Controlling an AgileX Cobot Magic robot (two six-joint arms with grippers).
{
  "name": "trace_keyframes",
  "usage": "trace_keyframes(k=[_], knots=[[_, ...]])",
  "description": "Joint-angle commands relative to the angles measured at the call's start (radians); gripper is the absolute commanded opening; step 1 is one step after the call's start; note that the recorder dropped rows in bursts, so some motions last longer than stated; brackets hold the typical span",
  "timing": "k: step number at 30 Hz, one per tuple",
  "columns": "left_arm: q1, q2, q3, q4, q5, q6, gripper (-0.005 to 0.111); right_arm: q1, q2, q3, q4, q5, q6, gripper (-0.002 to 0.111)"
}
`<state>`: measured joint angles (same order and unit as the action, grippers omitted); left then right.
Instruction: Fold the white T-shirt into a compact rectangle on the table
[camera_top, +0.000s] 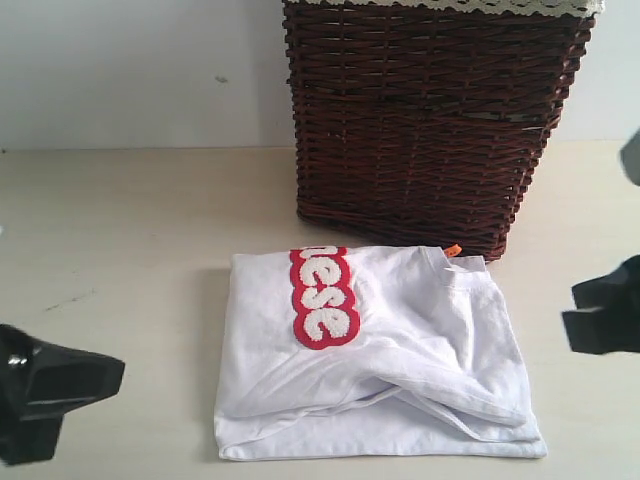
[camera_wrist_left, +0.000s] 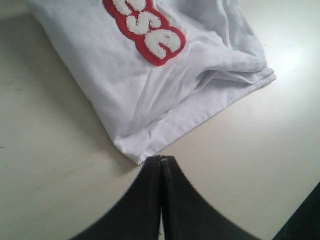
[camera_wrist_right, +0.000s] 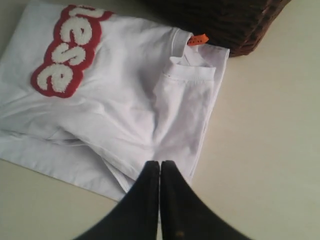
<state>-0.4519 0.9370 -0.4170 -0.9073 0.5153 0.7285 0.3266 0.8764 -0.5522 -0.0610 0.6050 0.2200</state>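
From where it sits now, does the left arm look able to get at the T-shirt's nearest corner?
Probably yes. The left claw, shut, sits just off the white T-shirt corner over the table, with nothing between them; it would have to open first.

The left gripper (camera_wrist_left: 161, 159) was plain black, its two fingers (camera_wrist_left: 142, 205) broad at the base and curving in to narrow tips, with a dull sheen. The right gripper (camera_wrist_right: 160, 163) looked the same: smooth black fingers (camera_wrist_right: 137, 210), flared and tapering. In the exterior view both showed as blocky, angular black shapes.
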Motion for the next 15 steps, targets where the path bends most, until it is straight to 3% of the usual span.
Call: trace_keyframes(k=[1,8,15], knots=[[0.001,-0.209,0.089,-0.02,-0.016,-0.007,0.0,-0.001,-0.198,0.044,0.0,0.059,-0.01,0.002],[0.001,-0.439,0.127,-0.008,-0.027,-0.002,0.0,-0.001,-0.409,0.049,-0.002,0.088,-0.01,0.002],[0.001,-0.508,0.127,-0.008,-0.027,-0.002,0.0,-0.001,-0.499,0.049,-0.002,0.088,-0.01,0.002]])
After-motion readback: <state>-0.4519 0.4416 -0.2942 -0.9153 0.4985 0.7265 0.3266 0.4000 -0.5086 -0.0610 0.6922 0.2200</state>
